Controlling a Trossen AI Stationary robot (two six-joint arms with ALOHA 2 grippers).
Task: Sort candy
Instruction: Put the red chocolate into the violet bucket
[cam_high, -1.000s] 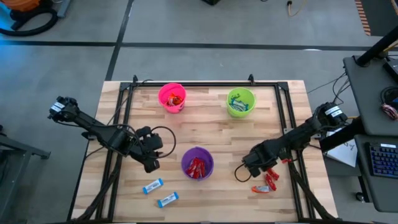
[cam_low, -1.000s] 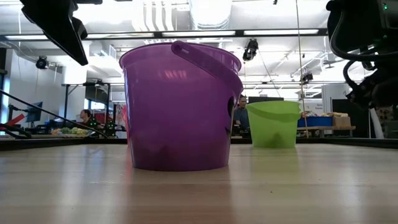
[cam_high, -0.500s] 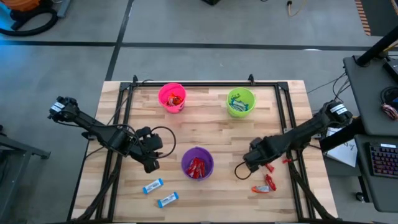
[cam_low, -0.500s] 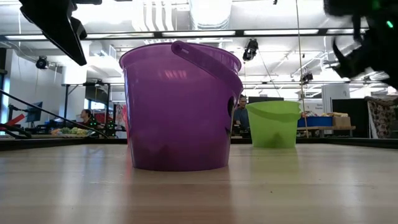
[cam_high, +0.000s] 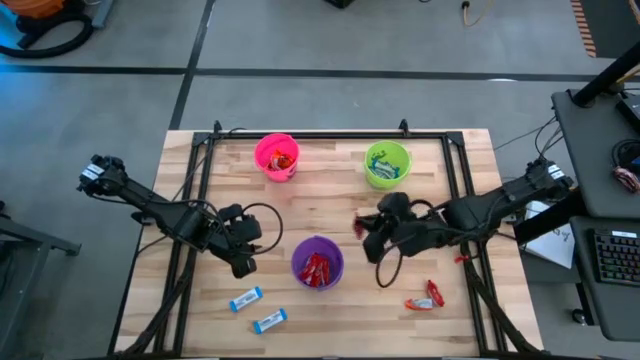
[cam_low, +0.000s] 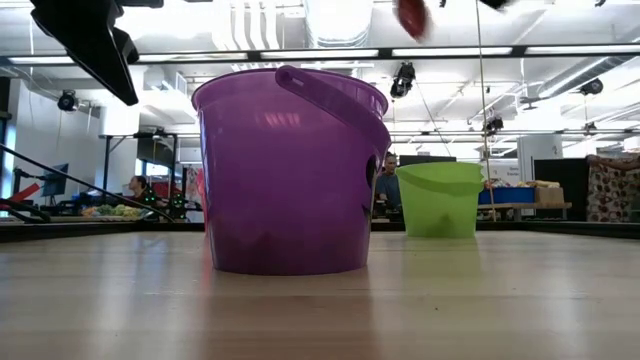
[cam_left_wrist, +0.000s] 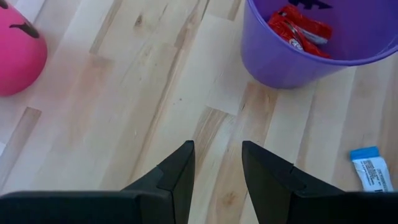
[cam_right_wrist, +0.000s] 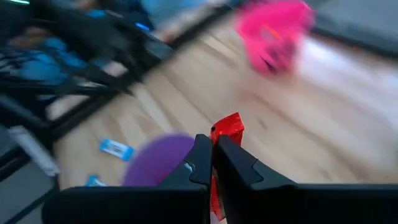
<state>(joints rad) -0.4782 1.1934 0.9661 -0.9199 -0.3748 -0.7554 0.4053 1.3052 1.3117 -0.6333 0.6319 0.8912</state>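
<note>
The left pincer (cam_high: 243, 265) was parked over bare worktop (cam_high: 320, 205) left of the purple plastic cup (cam_high: 318, 263), fingers spread, nothing held. Two blue-and-white wrapped candies (cam_high: 257, 310) were lying flat nearby, long axes tilted. The right pincer (cam_high: 362, 228) was seen clamped on a red wrapped candy (cam_right_wrist: 227, 132), carried between the purple and green plastic cups (cam_high: 387, 164), long axis sticking out past the fingertips. Probably light, crinkly, slippery; best pinched mid-body.

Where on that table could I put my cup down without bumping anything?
The bare wood between the pink cup and green cup is free, and so is the strip before the purple cup. Crowded: the front left with two blue candies, and the right, where the right gripper carries a red candy.
</note>
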